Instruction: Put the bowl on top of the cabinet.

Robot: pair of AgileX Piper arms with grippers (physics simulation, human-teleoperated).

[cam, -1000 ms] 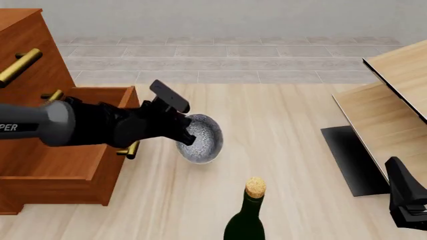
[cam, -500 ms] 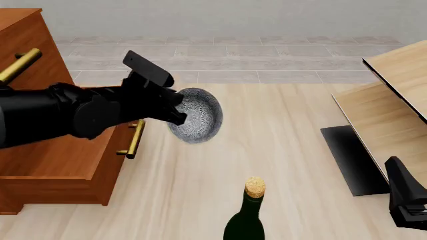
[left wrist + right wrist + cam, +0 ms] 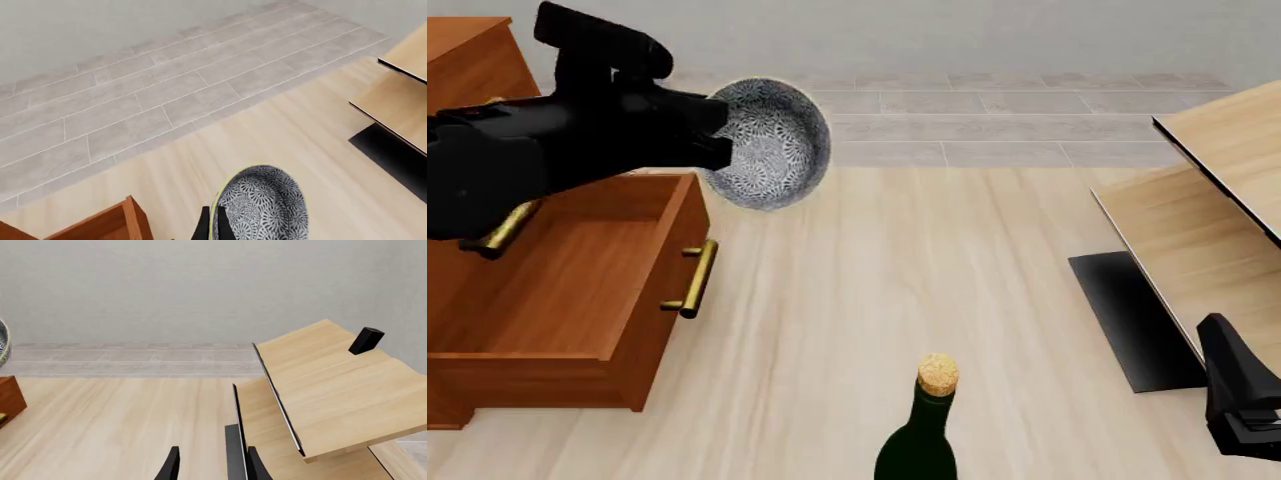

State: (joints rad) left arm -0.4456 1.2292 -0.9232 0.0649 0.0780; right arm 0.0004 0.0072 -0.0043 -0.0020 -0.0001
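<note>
A simulated tabletop scene seen from above and slightly behind two black robot arms. The left arm enters from the left and is raised high over the scene, its left gripper (image 3: 723,140) clamped on the rim of the bowl (image 3: 771,143), a small round bowl with a grey-white speckled pattern. The bowl is held up in the air, tipped on its side so its opening faces the camera. It hangs just right of the cabinet (image 3: 547,290), above the far right corner of an open drawer.

The cabinet is a large reddish-brown wooden chest at the left edge of the front view. One drawer is pulled out and shows a bare wooden inside, with a brass bar handle (image 3: 698,279) on its front. The cabinet's flat top (image 3: 461,30) is visible in the upper left corner, partly hidden by the arm.

In the left wrist view the bowl (image 3: 262,205) fills the lower middle, with two dark fingers (image 3: 202,229) closed on its edge (one on each side of the rim).

The right gripper (image 3: 212,465) rests low at the right side, its fingers apart and holding nothing. Beside it stands pale light-wood furniture (image 3: 1208,200) with black edging. A dark green bottle (image 3: 918,440) with a cork stopper stands upright at the near edge of the pale wood surface, well apart from the bowl
</note>
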